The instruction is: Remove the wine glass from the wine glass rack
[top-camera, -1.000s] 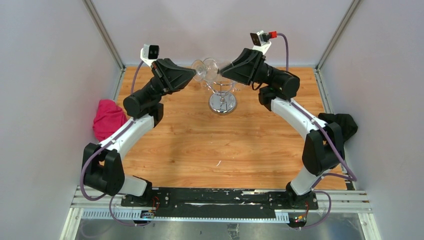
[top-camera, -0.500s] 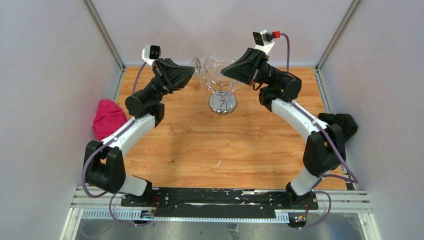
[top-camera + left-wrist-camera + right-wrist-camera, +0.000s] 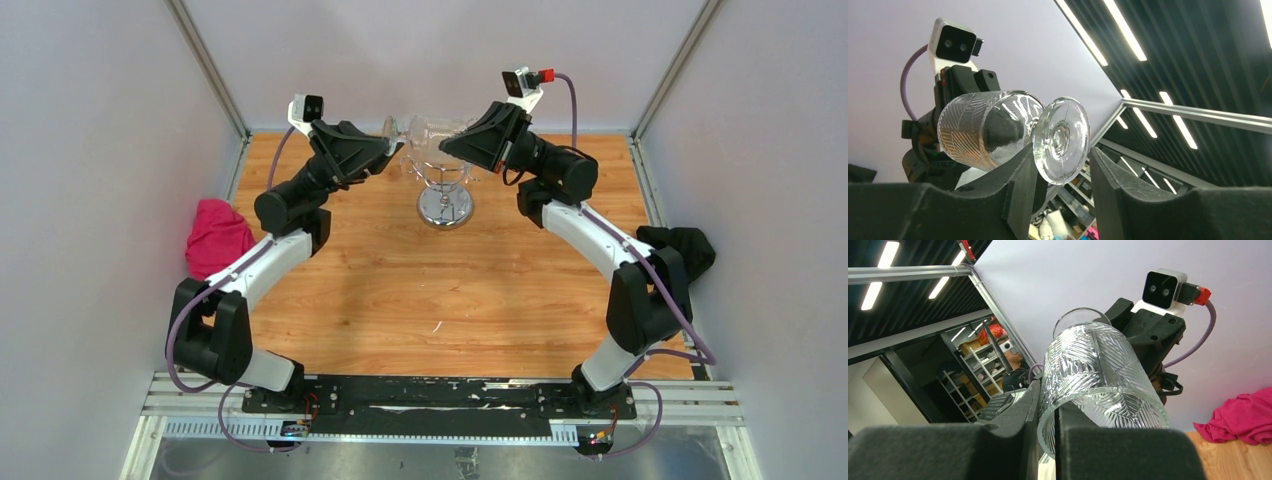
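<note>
Since a second ago the clear, pattern-cut wine glass (image 3: 418, 130) has stayed at about the same place and height, and neither wrist has moved much. It lies on its side, foot to the left and bowl to the right, above the ring top of the shiny chrome wire wine glass rack (image 3: 445, 185). From overhead I cannot tell whether it is fully clear of the looped hooks. The rack stands on its round mirrored base at the far middle of the wooden table (image 3: 400, 290).

Seen from the right wrist, the right gripper (image 3: 1047, 400) is clamped on the wall of the bowl at its rim, with one finger outside the glass (image 3: 1093, 365) and the other inside it. From above, that gripper (image 3: 447, 146) meets the glass from the right.

Seen from the left wrist, the left gripper (image 3: 1063, 151) has its fingers apart, with the round foot of the glass (image 3: 1060, 140) sitting between them. The foot lies close against one finger and stands clear of the other. From above, this gripper (image 3: 390, 150) is at the left end of the glass.

A crumpled pink cloth (image 3: 218, 238) lies at the left edge of the table, and a black cloth (image 3: 690, 245) lies at the right edge.
</note>
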